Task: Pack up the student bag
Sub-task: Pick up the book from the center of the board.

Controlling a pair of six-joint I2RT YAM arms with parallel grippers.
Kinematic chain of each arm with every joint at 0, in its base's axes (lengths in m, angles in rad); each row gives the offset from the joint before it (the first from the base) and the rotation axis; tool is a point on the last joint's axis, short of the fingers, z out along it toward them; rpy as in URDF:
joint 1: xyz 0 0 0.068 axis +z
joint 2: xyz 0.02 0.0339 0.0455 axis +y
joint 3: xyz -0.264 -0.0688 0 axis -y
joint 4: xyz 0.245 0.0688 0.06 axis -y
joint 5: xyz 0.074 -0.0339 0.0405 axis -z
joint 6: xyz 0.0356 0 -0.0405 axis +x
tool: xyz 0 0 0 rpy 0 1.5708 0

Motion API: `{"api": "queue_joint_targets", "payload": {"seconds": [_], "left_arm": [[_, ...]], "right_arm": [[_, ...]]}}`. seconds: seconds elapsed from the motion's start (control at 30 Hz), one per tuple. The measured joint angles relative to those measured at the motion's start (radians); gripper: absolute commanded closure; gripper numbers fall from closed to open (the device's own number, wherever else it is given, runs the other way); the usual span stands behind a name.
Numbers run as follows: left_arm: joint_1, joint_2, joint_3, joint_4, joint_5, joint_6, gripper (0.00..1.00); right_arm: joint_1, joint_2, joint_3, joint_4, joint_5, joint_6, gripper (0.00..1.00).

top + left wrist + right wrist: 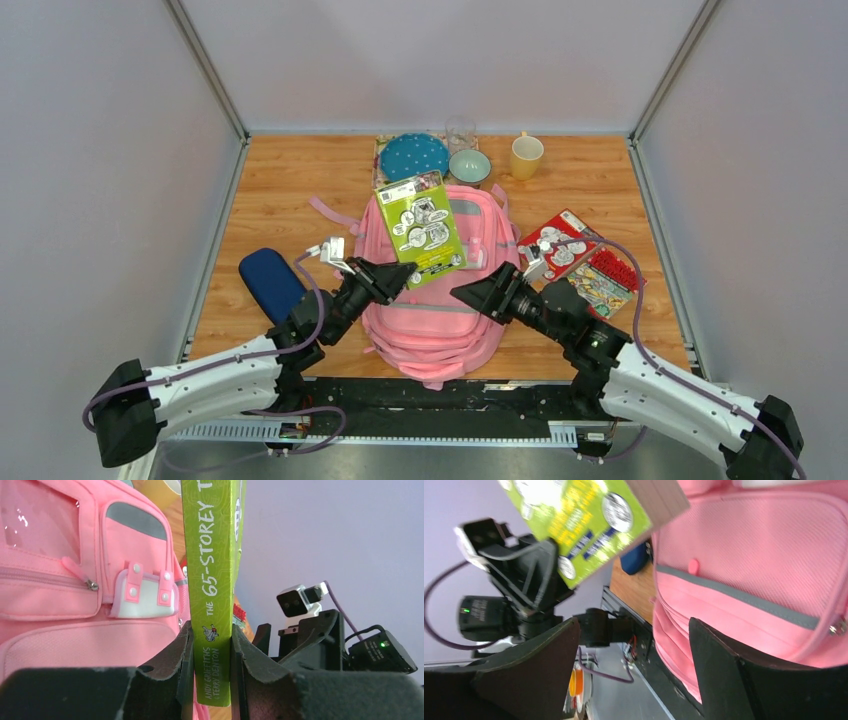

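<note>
The pink student bag [440,315] lies flat in the middle of the table, front pockets up. It fills the left of the left wrist view [60,590] and the right of the right wrist view [754,565]. My left gripper [397,279] is shut on a green book [420,228] and holds it by the spine end above the bag. The spine [212,580] sits between the two pads. My right gripper [470,292] is open and empty, just above the bag's lower right part, facing the left gripper. The book's cover shows in the right wrist view [589,515].
A navy-blue pouch [270,283] lies left of the bag. Red comic books [580,262] lie to its right. A blue plate [414,155], a teal bowl [469,166], a clear glass [460,133] and a yellow mug [525,156] stand at the back.
</note>
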Motion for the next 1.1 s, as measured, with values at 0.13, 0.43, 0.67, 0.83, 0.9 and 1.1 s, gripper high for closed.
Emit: {"api": "queue_joint_targets", "payload": {"seconds": [0.13, 0.43, 0.67, 0.83, 0.9, 1.1], "left_arm": [[0.0, -0.01, -0.059, 0.047, -0.026, -0.077, 1.0], [0.0, 0.029, -0.12, 0.196, -0.038, -0.17, 1.0], [0.0, 0.051, -0.13, 0.293, -0.051, -0.204, 1.0], [0.0, 0.085, -0.13, 0.349, -0.048, -0.243, 1.0], [0.0, 0.1, -0.13, 0.363, -0.042, -0.257, 1.0], [0.0, 0.122, -0.13, 0.384, -0.027, -0.289, 1.0]], "right_arm": [[0.009, 0.027, -0.003, 0.139, 0.055, 0.015, 0.17], [0.056, 0.108, -0.006, 0.294, 0.126, 0.058, 0.17], [0.08, 0.113, -0.014, 0.327, 0.167, 0.082, 0.17], [0.08, 0.157, -0.014, 0.374, 0.185, 0.089, 0.17], [0.08, 0.182, -0.014, 0.4, 0.188, 0.089, 0.17], [0.08, 0.262, -0.013, 0.484, 0.195, 0.078, 0.17]]}}
